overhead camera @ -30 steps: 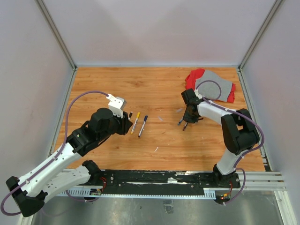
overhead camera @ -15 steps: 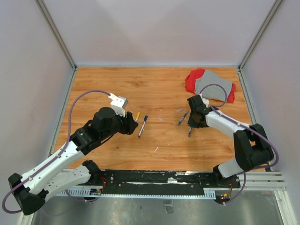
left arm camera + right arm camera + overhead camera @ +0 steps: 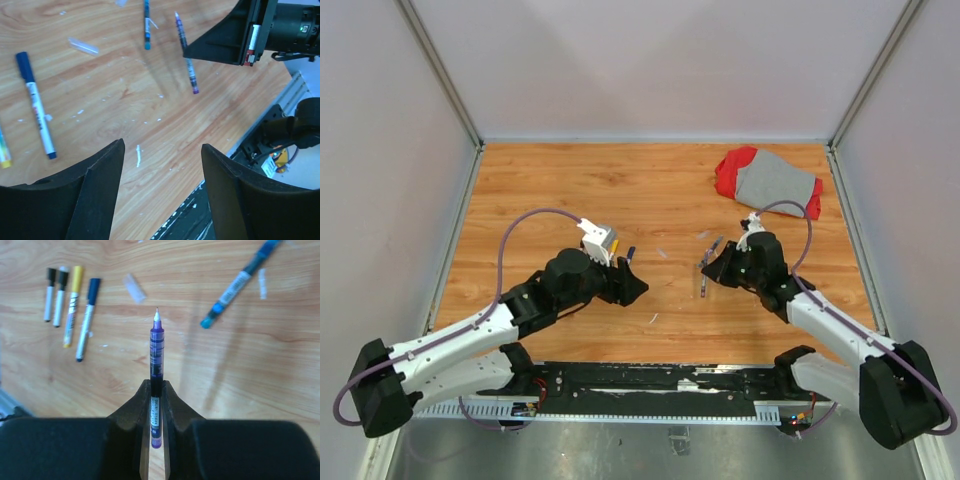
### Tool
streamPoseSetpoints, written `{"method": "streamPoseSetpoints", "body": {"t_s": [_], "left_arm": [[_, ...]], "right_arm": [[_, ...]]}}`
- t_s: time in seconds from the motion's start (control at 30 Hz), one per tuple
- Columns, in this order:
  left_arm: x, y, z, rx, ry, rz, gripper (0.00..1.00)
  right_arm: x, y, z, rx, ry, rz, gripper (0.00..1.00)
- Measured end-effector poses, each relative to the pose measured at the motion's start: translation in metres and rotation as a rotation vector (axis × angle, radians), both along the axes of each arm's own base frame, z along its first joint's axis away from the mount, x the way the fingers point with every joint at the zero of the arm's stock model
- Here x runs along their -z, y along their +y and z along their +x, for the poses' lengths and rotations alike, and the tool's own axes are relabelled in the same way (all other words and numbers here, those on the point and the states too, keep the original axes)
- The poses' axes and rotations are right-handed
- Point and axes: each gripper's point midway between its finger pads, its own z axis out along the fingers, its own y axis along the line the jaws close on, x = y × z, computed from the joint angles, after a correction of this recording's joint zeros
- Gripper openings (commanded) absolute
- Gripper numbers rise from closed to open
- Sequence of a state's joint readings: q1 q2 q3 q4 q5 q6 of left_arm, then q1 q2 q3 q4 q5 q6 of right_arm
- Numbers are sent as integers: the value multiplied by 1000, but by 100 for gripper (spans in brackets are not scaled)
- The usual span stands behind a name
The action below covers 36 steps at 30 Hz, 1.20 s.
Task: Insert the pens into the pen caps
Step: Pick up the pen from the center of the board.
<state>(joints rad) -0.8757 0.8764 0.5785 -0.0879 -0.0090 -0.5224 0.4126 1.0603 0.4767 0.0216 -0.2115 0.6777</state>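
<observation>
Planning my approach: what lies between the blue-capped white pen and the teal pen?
A small translucent plastic piece, shown in the right wrist view.

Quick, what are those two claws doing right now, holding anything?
Left gripper: open, holding nothing.
Right gripper: closed on a purple pen.

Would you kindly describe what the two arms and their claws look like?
The left arm and right arm have white links, black joints and a looping purple cable each. The left claw and right claw have matte black, wedge-shaped fingers.
</observation>
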Motion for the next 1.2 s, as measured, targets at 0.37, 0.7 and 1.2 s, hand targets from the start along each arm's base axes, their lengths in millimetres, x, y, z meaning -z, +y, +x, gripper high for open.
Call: {"method": "streamPoseSetpoints", "body": {"t_s": [0.37, 0.7, 1.2], "left_arm": [[10, -37, -5, 29, 22, -117, 62], [-4, -50, -2, 46, -4, -190, 48], [3, -61, -4, 76, 26, -212, 24]], "right_arm": [[-60, 81, -41, -203, -159, 320, 1], [-89, 100, -46, -198, -192, 449, 1], [-103, 113, -57, -222, -194, 519, 1]]}}
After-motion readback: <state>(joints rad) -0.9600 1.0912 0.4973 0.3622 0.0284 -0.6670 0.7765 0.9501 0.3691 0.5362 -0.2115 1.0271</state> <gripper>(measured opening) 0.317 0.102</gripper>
